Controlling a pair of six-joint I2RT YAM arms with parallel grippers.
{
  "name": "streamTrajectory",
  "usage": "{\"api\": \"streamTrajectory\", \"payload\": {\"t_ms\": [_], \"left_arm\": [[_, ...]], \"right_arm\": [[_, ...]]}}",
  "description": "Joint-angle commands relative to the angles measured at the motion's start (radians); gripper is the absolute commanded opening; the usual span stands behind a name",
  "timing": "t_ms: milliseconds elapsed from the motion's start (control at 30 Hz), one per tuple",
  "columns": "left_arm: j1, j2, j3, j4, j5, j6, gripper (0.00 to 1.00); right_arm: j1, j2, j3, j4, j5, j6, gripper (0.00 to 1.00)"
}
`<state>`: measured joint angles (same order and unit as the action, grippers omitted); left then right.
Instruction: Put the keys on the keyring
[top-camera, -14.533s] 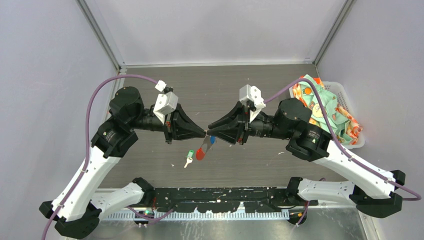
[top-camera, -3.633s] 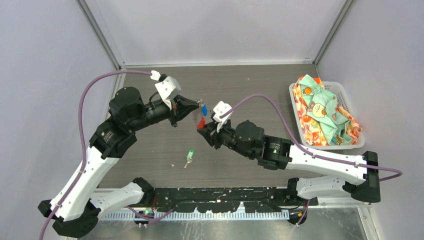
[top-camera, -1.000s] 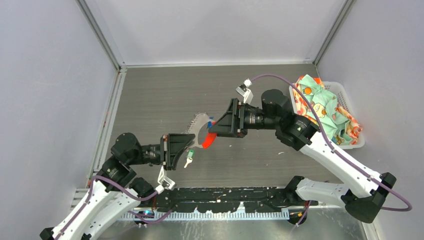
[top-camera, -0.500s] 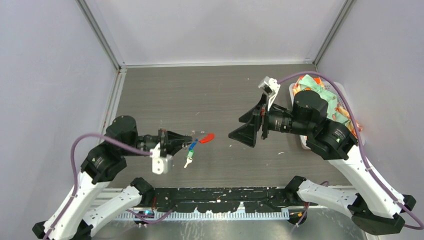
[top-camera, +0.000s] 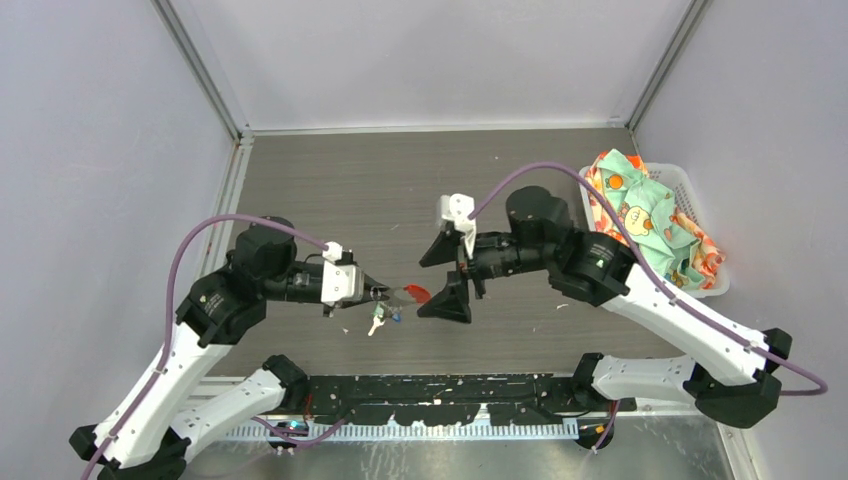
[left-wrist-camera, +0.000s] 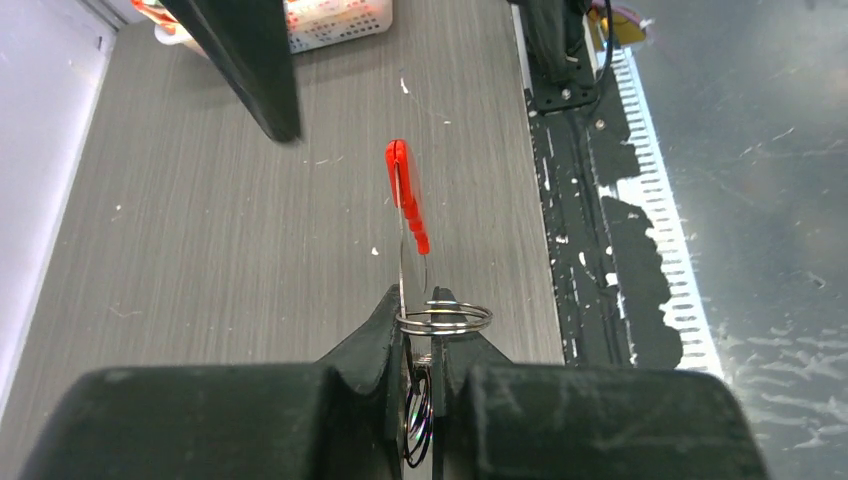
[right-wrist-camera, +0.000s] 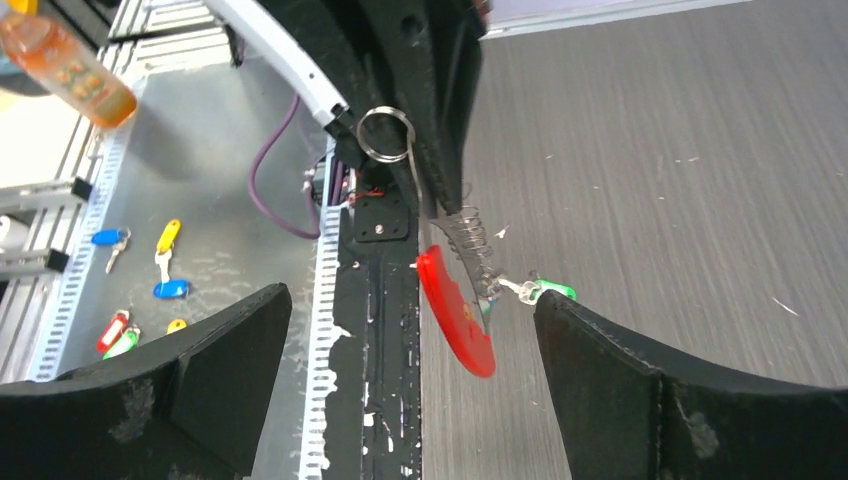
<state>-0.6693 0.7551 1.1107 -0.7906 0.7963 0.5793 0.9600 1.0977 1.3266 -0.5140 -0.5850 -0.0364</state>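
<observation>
Left arm: reaches rightward, high over the grey table (top-camera: 330, 190). The left gripper (top-camera: 386, 293) is pinched nearly shut on the keyring (left-wrist-camera: 407, 190), its fingers (left-wrist-camera: 385, 330) clamping the small split ring at the keyring's end. From there the coiled silvery chain and the red oval tag project past the fingertips, clear of the table surface.

Keys: the green-headed key (top-camera: 377, 320) lies on the table just below the left fingertips. The blue-headed key (top-camera: 396, 317) shows just beside it; it is held up with the keyring, off the table.

Right arm: bends in from the right. The right gripper (top-camera: 430, 288) faces the left one with jaws spread wide, one finger on either side of the red tag, touching nothing.

Far right: a white basket (top-camera: 685, 185) holds a patterned cloth (top-camera: 645, 215), well apart from both grippers.
</observation>
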Motion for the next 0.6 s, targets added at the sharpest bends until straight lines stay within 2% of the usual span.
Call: {"api": "streamTrajectory", "payload": {"t_ms": [0,167,267,333,400,433,467,533,567], "left_arm": [[-0.003,0.012,0.079,0.047,0.064,-0.1,0.0],[-0.003,0.012,0.11,0.042,0.11,-0.142,0.0],[-0.003,0.016,0.124,0.035,0.132,-0.163,0.0],[-0.003,0.014,0.124,0.054,0.137,-0.184,0.0],[-0.003,0.009,0.121,0.072,0.143,-0.198,0.0],[-0.003,0.008,0.119,0.077,0.149,-0.2,0.0],[-0.003,0.007,0.118,0.078,0.151,-0.202,0.04],[-0.003,0.001,0.118,0.068,0.141,-0.187,0.31],[-0.003,-0.01,0.119,0.058,0.123,-0.16,0.38]], "right_arm": [[0.049,0.023,-0.01,0.062,0.027,-0.092,0.94],[0.052,0.033,-0.037,0.16,0.019,-0.062,0.83],[0.056,0.054,-0.029,0.176,0.003,-0.049,0.71],[0.06,0.065,-0.021,0.184,-0.012,-0.039,0.41],[0.061,0.069,-0.015,0.185,-0.005,-0.028,0.05],[0.062,0.068,-0.018,0.188,0.002,-0.022,0.01],[0.062,0.061,-0.026,0.197,0.011,-0.015,0.01],[0.063,0.033,-0.054,0.219,0.026,0.002,0.01],[0.062,0.017,-0.073,0.234,0.028,0.01,0.01]]}}
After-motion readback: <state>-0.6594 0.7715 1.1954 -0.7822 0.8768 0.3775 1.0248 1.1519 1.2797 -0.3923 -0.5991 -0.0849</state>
